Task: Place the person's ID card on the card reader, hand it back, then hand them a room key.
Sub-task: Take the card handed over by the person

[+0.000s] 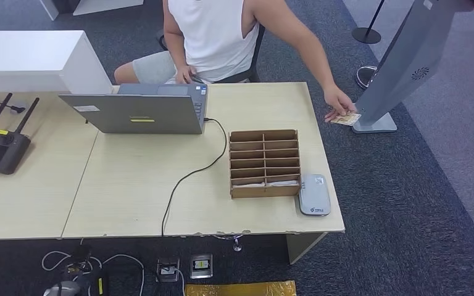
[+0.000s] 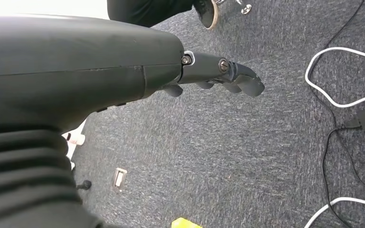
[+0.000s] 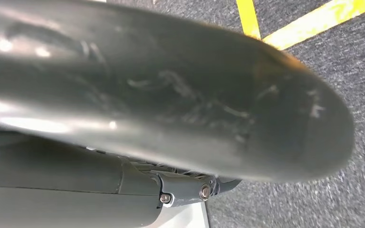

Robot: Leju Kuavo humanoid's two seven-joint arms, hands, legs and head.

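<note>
Tan ID card point(image 1: 346, 119) pinched in person's hand point(image 1: 337, 105) off table edge, seemingly offered for scanning. Left hand point(image 2: 218, 76) hanging empty, fingers loosely apart; right hand point(image 3: 190, 190) unreadable.

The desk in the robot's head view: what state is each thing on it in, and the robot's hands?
Laptop: lid open, cable plugged in.
Wooden card rack: upright, nearest slots hold white cards.
Card reader: nothing on it.
ID card: in the person's hand, off the desk's edge.
Left hand: hanging, holds nothing.
Right hand: mostly hidden.

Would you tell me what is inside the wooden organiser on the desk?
The organiser has two columns of slots. White cards lie in the two nearest slots; the others look empty, though the dividers hide their depths.
</note>
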